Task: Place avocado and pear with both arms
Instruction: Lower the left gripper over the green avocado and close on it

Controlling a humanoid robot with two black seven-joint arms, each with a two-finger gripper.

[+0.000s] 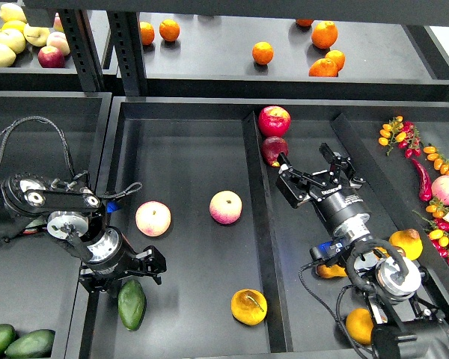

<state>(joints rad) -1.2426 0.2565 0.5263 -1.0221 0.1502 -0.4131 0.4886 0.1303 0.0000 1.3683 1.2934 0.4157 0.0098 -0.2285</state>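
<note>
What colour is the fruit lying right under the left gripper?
Dark green: it's the avocado, seen in the head view.

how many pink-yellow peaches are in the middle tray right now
2. One peach lies left of centre, near the left gripper; the other peach lies to its right, near the tray divider. The arms could hide others.

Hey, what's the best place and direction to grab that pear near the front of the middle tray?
Grip the pear across its round body, coming straight down from above. It lies on the tray floor with its thin stem flat across the top, too slight to hold, and the tray divider crowds its right side.
</note>
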